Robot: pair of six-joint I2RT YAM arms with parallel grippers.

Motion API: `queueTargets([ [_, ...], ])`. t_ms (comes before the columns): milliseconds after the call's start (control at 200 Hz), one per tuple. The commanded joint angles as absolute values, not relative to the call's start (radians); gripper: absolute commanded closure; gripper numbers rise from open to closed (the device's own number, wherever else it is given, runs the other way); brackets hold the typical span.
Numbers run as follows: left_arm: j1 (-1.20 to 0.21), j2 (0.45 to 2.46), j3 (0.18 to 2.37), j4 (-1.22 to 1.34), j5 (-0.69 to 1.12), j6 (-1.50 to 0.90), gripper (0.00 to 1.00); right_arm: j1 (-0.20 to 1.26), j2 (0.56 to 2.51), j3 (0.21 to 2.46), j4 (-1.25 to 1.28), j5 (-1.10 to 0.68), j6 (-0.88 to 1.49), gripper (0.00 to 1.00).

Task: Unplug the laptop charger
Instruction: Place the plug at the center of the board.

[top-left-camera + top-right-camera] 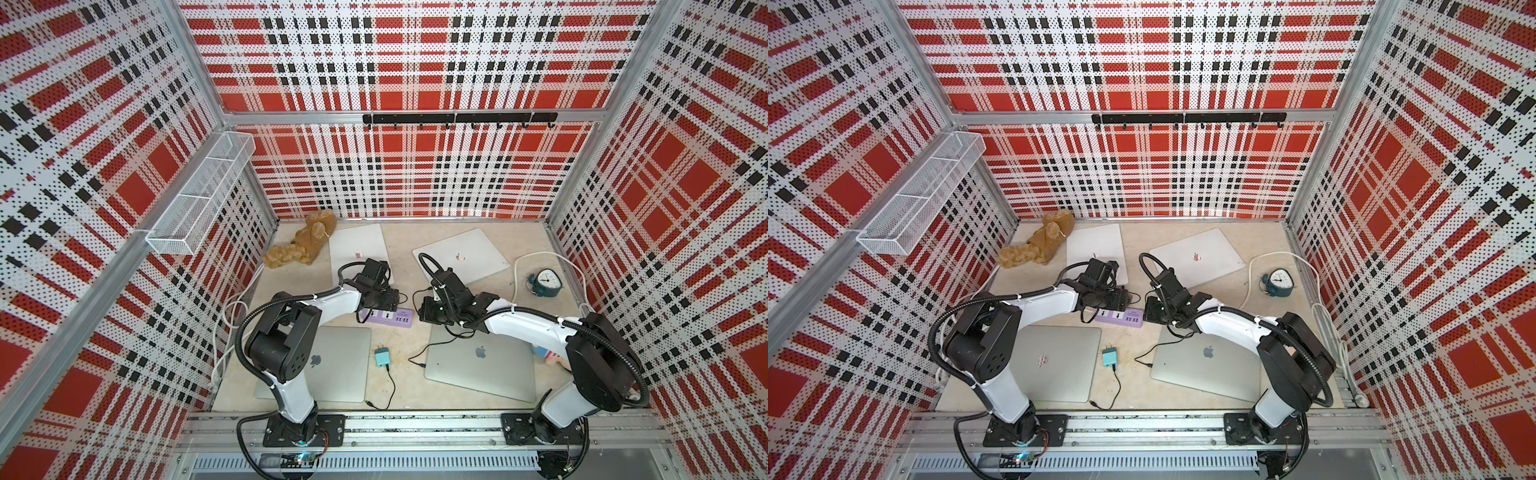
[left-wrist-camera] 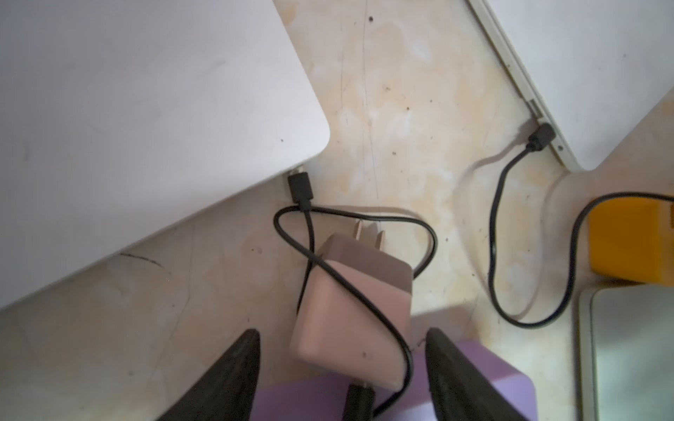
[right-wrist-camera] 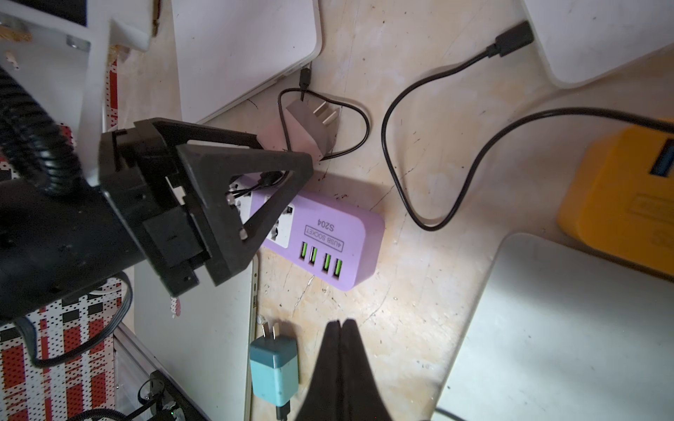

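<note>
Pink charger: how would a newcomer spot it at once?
Find the central purple strip. At its end, toward the far left laptop, lies the pink charger, prongs bare, between the open left fingers. Its neighbours are a teal charger and a yellow USB block.

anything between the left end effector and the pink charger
Nothing solid. The pink charger lies between the fingers of the open left end effector, prongs bare. Only its own black cable loops across its top face.

Clad in glossy white link shells [image 1: 336,301] between matte black joint housings [image 1: 282,353]. Trails ribbed black cable conduit [image 1: 240,332], cinched with white zip ties [image 1: 514,309]. Ends in black triangular open-frame claw fingers [image 3: 219,160]; sits bolted on black base plates [image 1: 332,427].
</note>
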State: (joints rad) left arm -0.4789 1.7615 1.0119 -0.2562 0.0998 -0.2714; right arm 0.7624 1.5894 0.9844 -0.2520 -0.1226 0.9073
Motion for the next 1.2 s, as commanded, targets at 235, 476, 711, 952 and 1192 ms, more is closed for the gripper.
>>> queueTargets([
  [235,-0.461,1.671,1.028,-0.32,0.086,-0.297,0.47,0.758,1.582,0.973,-0.255,-0.106,0.899,1.0],
  [476,-0.464,1.714,1.047,-0.347,0.109,-0.324,0.6,0.758,1.595,0.977,-0.25,-0.113,0.899,1.0],
  [711,-0.463,1.803,1.099,-0.345,0.125,-0.316,0.75,0.757,1.593,0.97,-0.253,-0.106,0.896,1.0],
  [952,-0.459,1.878,1.171,-0.317,0.125,-0.317,0.77,0.752,1.587,0.964,-0.261,-0.101,0.893,1.0],
  [1192,-0.453,1.925,1.2,-0.33,0.118,-0.316,0.77,0.742,1.574,0.969,-0.282,-0.095,0.889,1.0],
])
